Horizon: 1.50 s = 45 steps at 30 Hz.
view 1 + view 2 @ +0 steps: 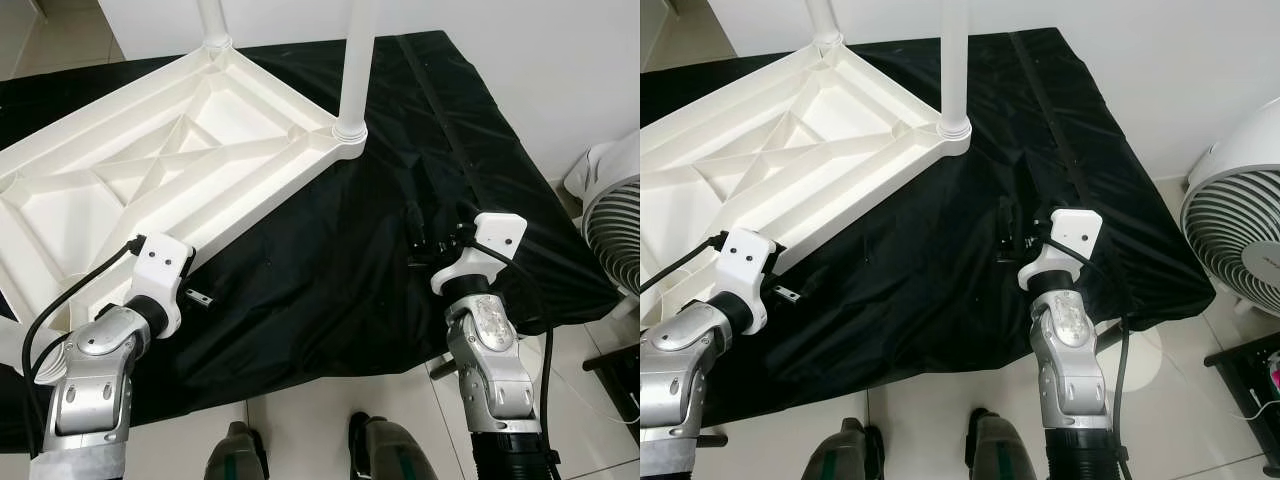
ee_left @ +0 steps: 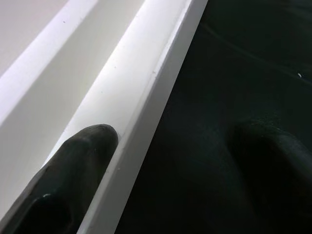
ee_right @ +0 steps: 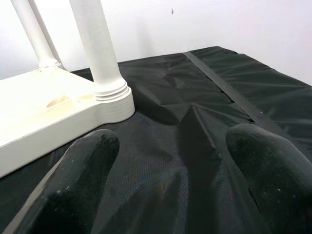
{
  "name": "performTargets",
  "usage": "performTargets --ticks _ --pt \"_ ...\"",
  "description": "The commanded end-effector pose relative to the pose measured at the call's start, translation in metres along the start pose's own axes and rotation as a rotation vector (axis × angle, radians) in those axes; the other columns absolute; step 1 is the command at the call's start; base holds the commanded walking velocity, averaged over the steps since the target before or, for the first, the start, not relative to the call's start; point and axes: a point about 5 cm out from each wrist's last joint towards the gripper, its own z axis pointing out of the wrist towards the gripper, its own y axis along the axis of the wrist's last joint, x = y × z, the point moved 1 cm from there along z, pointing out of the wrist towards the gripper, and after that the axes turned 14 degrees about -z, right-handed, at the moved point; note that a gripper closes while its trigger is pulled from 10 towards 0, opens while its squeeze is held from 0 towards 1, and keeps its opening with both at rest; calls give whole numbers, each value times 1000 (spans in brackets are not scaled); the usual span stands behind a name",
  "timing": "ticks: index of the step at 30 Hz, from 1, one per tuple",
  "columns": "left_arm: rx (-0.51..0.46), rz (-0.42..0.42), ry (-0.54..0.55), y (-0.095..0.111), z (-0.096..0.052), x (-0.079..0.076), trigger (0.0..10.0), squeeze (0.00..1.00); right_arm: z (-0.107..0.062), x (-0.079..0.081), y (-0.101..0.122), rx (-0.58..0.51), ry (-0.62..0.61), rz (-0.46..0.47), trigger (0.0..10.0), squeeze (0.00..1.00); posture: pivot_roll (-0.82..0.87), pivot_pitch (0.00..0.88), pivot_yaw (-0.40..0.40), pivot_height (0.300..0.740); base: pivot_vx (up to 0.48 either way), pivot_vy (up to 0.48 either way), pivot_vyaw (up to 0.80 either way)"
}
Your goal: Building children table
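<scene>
Black cloth [image 1: 330, 270] covers the surface; white children's table [image 1: 150, 170] lies upside down, two legs [image 1: 353, 60] pointing straight up at the far corners. Left claw [image 2: 161, 161] straddles its near rim, spread; right claw [image 3: 170, 180] spread over cloth, holding nothing.

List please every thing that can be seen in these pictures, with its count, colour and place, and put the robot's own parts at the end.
Table top: one, white, upside down on the black cloth, ribs facing up, toward the robot's left.
Table legs: three, white, standing upright in the two far and near left corner sockets of the table top.
Cloth: one, black, spread over the work surface under the table top.
Fan: one, white, on the floor to the robot's right.
Floor: light tiles, below the cloth's near edge.
Left hand: one, black fingers open, straddling the near rim of the table top.
Right hand: one, black fingers open, over the cloth, apart from the table top.
Feet: two, dark, at the bottom edge.
</scene>
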Motion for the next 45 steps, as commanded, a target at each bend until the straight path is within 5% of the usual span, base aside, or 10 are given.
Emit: performTargets --ticks 1,3,4,5,8,9,37,38,39,45 --pt "50 -5 67 -10 -1 6 10000 0 0 4 -2 2 11 9 10000 0 -3 137 47 740 0 0 0" --pt "62 -6 76 -12 -1 6 10000 0 0 4 -2 2 11 9 10000 0 -4 135 48 740 0 0 0" --pt "68 -34 101 -13 0 8 7843 0 0 4 -2 1 11 9 10000 0 -4 133 50 740 0 0 0" --pt "70 -56 118 -14 0 10 3373 0 0 5 -2 0 12 9 10000 0 -4 133 50 740 0 0 0" --pt "77 -60 143 -14 0 11 3373 0 0 5 -2 -1 13 9 10000 0 -4 133 50 740 0 0 0" --pt "75 -71 148 -14 0 11 0 0 0 6 -2 -1 15 10 10000 0 0 129 49 740 0 0 0" --pt "13 -161 284 -8 7 -38 0 0 4 9 -1 -15 36 -5 10000 0 -5 116 42 740 0 0 0" --pt "14 -165 301 -8 8 -38 2353 0 4 9 -1 -16 35 -4 10000 0 -4 113 41 740 0 0 0" --pt "12 -165 315 -7 10 -37 8745 0 5 10 -1 -18 37 -3 10000 0 -4 112 40 740 0 0 0" --pt "-53 -131 283 7 17 -37 10000 0 6 11 -1 -20 37 -4 10000 0 -5 111 45 740 0 0 0"
